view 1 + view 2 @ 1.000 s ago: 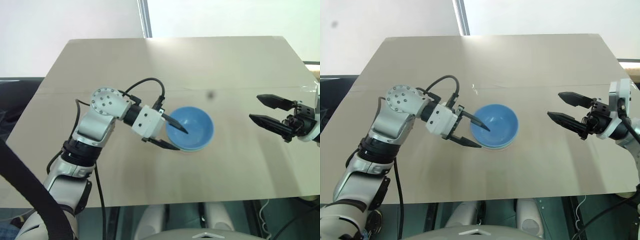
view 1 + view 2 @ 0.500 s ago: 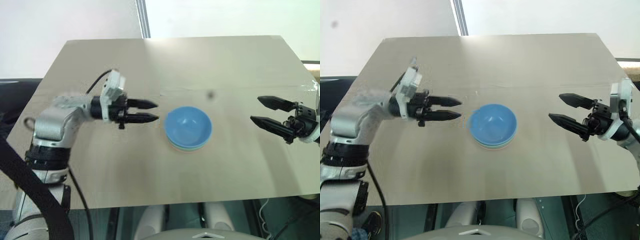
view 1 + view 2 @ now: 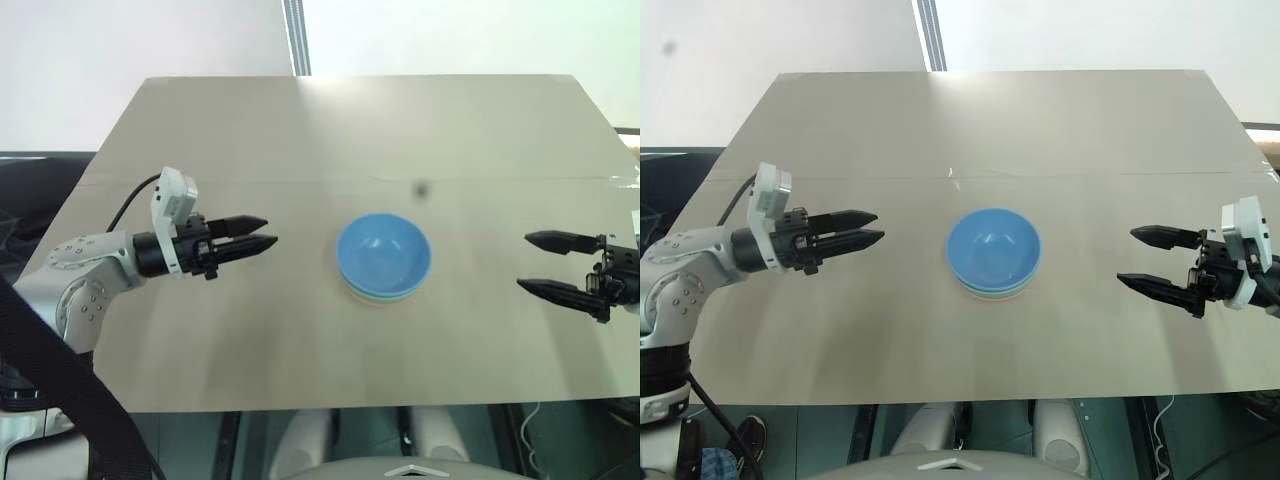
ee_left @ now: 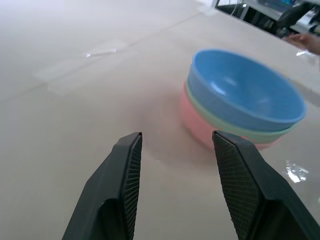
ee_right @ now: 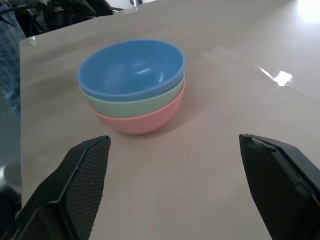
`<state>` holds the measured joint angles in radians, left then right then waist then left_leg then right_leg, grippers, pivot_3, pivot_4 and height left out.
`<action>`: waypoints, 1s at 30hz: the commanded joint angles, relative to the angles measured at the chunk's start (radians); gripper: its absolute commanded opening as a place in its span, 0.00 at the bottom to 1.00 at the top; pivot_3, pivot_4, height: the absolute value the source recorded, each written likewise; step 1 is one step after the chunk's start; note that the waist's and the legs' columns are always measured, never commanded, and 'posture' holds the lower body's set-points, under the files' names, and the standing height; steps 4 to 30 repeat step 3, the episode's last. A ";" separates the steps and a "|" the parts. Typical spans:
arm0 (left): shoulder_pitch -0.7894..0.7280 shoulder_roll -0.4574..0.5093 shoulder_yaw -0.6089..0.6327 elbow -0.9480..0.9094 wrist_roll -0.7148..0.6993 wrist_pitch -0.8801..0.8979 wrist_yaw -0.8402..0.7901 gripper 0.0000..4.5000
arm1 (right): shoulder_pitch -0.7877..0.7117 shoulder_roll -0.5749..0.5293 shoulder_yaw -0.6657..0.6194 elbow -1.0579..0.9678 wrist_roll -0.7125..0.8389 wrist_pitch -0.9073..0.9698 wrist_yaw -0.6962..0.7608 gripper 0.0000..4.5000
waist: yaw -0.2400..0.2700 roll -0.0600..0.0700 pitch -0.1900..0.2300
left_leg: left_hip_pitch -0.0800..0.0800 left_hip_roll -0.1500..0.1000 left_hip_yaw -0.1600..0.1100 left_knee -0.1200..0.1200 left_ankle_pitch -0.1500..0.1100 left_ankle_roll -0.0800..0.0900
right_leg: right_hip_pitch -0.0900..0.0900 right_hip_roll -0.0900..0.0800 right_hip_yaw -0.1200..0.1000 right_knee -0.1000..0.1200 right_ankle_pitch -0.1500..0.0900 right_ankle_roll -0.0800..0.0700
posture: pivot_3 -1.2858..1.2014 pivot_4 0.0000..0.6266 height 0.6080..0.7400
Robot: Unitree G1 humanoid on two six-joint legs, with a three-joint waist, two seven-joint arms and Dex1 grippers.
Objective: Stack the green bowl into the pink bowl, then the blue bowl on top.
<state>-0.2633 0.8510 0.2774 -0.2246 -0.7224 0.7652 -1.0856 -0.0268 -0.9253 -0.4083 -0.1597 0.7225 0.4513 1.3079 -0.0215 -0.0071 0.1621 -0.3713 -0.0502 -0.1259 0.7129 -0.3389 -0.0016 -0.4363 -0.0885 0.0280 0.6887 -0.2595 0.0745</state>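
Observation:
Three bowls stand nested in the middle of the table: the pink bowl (image 5: 142, 122) at the bottom, the green bowl (image 5: 131, 105) inside it, the blue bowl (image 3: 383, 255) on top. My left gripper (image 3: 268, 231) hovers well to the left of the stack, pointing at it, open with nothing between its fingers (image 4: 127, 165). On the far right my right gripper (image 3: 523, 261) also faces the stack from a distance, open wide and empty.
The beige table (image 3: 300, 130) has a taped seam running across its middle. Its front edge lies well away from both grippers, and its right edge is near the right gripper.
My left gripper has let go of the blue bowl's rim, drawn away to the left and rolled its wrist. The right gripper has sunk a little and shifted right. The stack stays put.

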 commanded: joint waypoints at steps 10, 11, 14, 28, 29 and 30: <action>0.027 0.012 0.045 -0.058 -0.038 -0.056 -0.031 0.52 | 0.022 -0.016 -0.053 -0.002 0.000 -0.036 0.027 1.00 | 0.005 0.000 0.000 | 0.007 0.000 0.001 -0.004 0.000 0.000 | 0.005 0.000 0.000 -0.002 0.000 0.000 | 0.52 0.24 1.00; 0.027 0.012 0.045 -0.058 -0.038 -0.056 -0.031 0.52 | 0.022 -0.016 -0.053 -0.002 0.000 -0.036 0.027 1.00 | 0.005 0.000 0.000 | 0.007 0.000 0.001 -0.004 0.000 0.000 | 0.005 0.000 0.000 -0.002 0.000 0.000 | 0.52 0.24 1.00; 0.027 0.012 0.045 -0.058 -0.038 -0.056 -0.031 0.52 | 0.022 -0.016 -0.053 -0.002 0.000 -0.036 0.027 1.00 | 0.005 0.000 0.000 | 0.007 0.000 0.001 -0.004 0.000 0.000 | 0.005 0.000 0.000 -0.002 0.000 0.000 | 0.52 0.24 1.00; 0.027 0.012 0.045 -0.058 -0.038 -0.056 -0.031 0.52 | 0.022 -0.016 -0.053 -0.002 0.000 -0.036 0.027 1.00 | 0.005 0.000 0.000 | 0.007 0.000 0.001 -0.004 0.000 0.000 | 0.005 0.000 0.000 -0.002 0.000 0.000 | 0.52 0.24 1.00; 0.027 0.012 0.045 -0.058 -0.038 -0.056 -0.031 0.52 | 0.022 -0.016 -0.053 -0.002 0.000 -0.036 0.027 1.00 | 0.005 0.000 0.000 | 0.007 0.000 0.001 -0.004 0.000 0.000 | 0.005 0.000 0.000 -0.002 0.000 0.000 | 0.52 0.24 1.00; 0.027 0.012 0.045 -0.058 -0.038 -0.056 -0.031 0.52 | 0.022 -0.016 -0.053 -0.002 0.000 -0.036 0.027 1.00 | 0.005 0.000 0.000 | 0.007 0.000 0.001 -0.004 0.000 0.000 | 0.005 0.000 0.000 -0.002 0.000 0.000 | 0.52 0.24 1.00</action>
